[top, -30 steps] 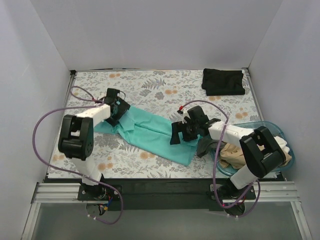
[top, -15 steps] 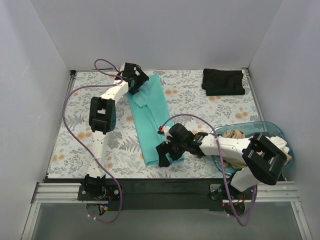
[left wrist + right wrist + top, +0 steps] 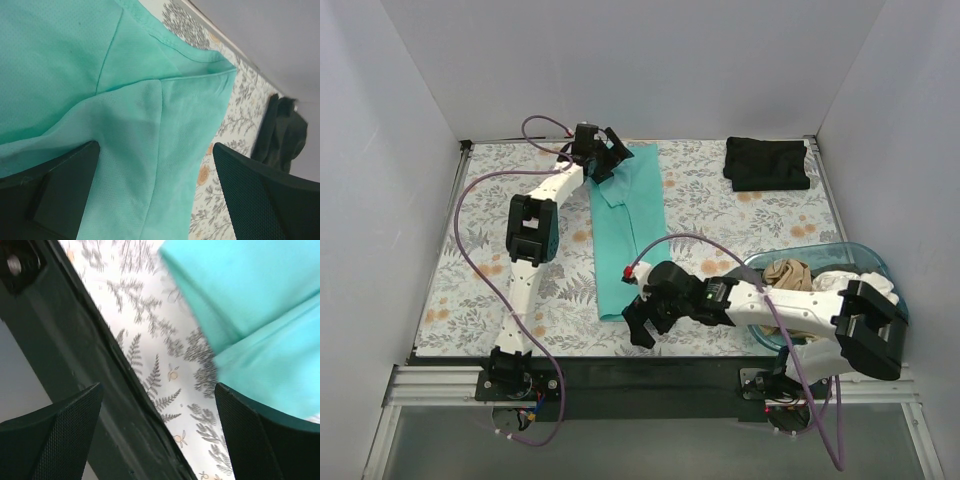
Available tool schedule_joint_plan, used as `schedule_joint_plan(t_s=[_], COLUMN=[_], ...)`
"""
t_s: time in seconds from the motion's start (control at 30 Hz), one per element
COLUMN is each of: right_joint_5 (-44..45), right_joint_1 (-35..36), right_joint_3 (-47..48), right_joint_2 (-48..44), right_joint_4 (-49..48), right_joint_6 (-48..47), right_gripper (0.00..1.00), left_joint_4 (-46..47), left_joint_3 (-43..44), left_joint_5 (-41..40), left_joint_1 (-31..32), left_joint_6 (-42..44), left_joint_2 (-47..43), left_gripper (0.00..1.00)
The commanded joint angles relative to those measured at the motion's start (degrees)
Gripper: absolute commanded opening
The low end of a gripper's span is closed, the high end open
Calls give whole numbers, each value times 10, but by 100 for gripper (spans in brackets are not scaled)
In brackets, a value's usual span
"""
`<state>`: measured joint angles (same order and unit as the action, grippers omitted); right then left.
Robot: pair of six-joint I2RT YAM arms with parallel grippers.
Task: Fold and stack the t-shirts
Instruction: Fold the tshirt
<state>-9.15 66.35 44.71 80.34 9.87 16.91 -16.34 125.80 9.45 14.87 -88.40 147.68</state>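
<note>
The bright teal t-shirt (image 3: 628, 230) lies as a long narrow strip from the far edge towards the near edge. My left gripper (image 3: 610, 158) is open at its far end; in the left wrist view (image 3: 155, 200) teal fabric (image 3: 75, 75) lies under the spread jaws. My right gripper (image 3: 638, 322) is open just past the shirt's near end, over tablecloth; in the right wrist view (image 3: 157, 435) the teal shirt (image 3: 260, 290) is at upper right. A folded black t-shirt (image 3: 767, 163) sits at the far right and shows in the left wrist view (image 3: 277, 135).
A translucent blue basket (image 3: 865, 248) at the right holds a tan shirt (image 3: 787, 272) and a white shirt (image 3: 840, 283). The floral tablecloth (image 3: 480, 270) covers the table. The black front rail (image 3: 640, 375) lies right below my right gripper (image 3: 75, 340). White walls enclose the table.
The teal shirt has swung from a diagonal to lie lengthwise. My left gripper moved to the far edge, my right gripper to the near edge and off the shirt's end.
</note>
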Motion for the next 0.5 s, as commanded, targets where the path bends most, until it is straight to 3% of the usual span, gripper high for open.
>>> schedule_joint_plan(t_s=[0.0,0.13,0.3,0.47], right_joint_5=[89,214,302,331], right_joint_1=[-1,-2,-9,-25], right_joint_3=[35,27,-4,-40], right_joint_2=[-61,-98,-147,-183], right_joint_4=[-6,-7,-2,1], right_joint_6=[-5,13,70,105], right_gripper=[98,98,98,98], left_joint_4=[-21,-19,-23,-37], left_joint_3=[4,11,-12,-149], left_joint_5=[28,11,0,-7], left_joint_1=[38,55,60,70], left_joint_6=[77,102,114,122], left_joint_2=[-34,-108,-192,-309], left_gripper=[98,98,98,98])
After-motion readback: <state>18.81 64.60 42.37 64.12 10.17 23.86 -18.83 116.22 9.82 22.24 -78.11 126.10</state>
